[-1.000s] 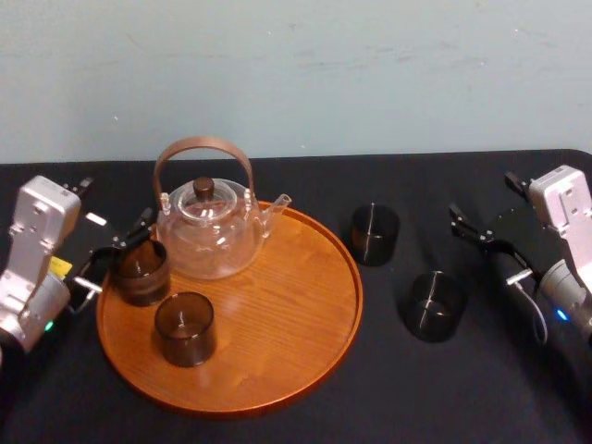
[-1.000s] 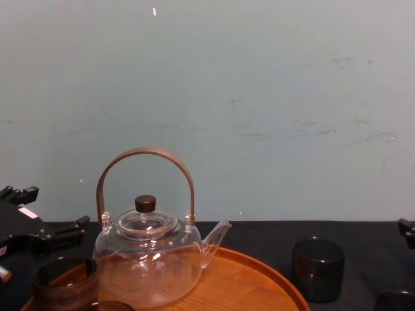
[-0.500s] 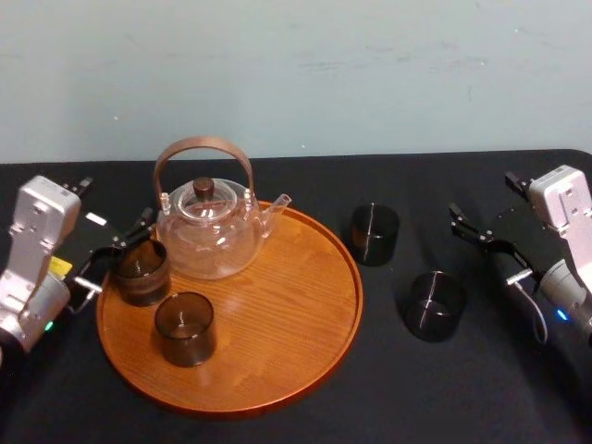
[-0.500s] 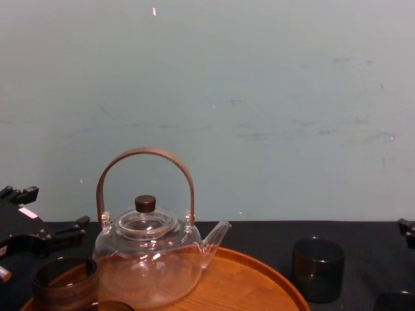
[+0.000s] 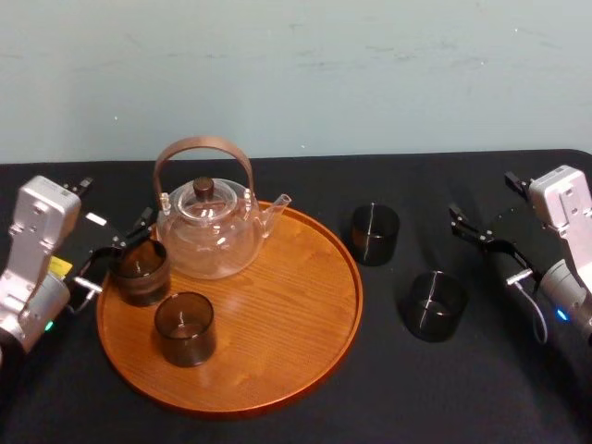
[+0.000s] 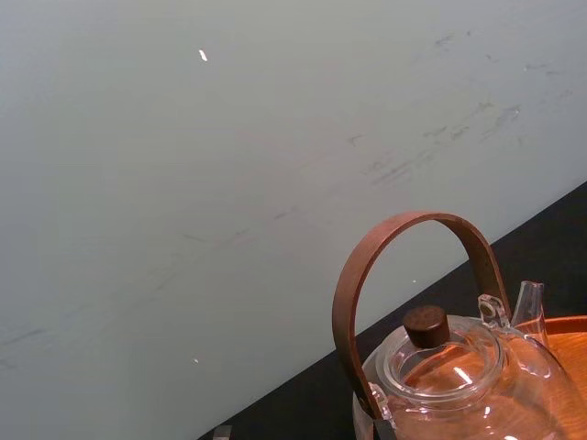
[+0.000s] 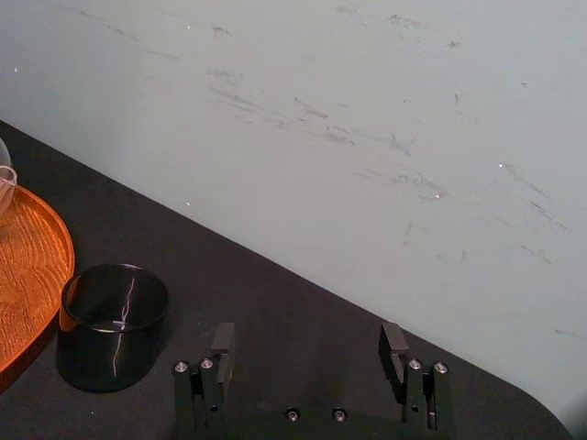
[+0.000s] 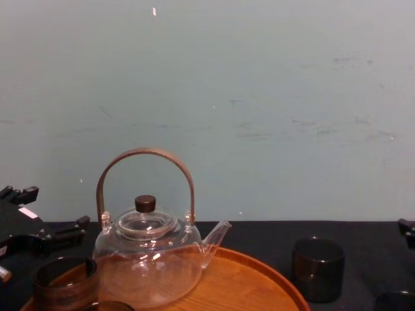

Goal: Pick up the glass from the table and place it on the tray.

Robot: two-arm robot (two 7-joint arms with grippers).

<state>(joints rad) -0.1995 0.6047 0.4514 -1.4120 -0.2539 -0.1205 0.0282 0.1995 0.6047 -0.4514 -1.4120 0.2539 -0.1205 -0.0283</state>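
Two dark smoky glasses stand on the black table (image 5: 388, 388), right of the tray: one (image 5: 375, 234) close to the rim, one (image 5: 433, 305) nearer me. In the right wrist view the far glass (image 7: 112, 325) sits ahead and to one side of my right gripper (image 7: 307, 353). That gripper (image 5: 488, 248) hovers open and empty at the table's right side, apart from both. The round wooden tray (image 5: 305, 305) carries two more glasses (image 5: 141, 271) (image 5: 185, 328). My left gripper (image 5: 116, 252) is open at the tray's left edge, beside the farther of those two.
A clear glass teapot (image 5: 208, 227) with an arched brown handle stands at the back left of the tray; it also shows in the chest view (image 8: 146, 259) and the left wrist view (image 6: 459, 367). A pale wall runs behind the table.
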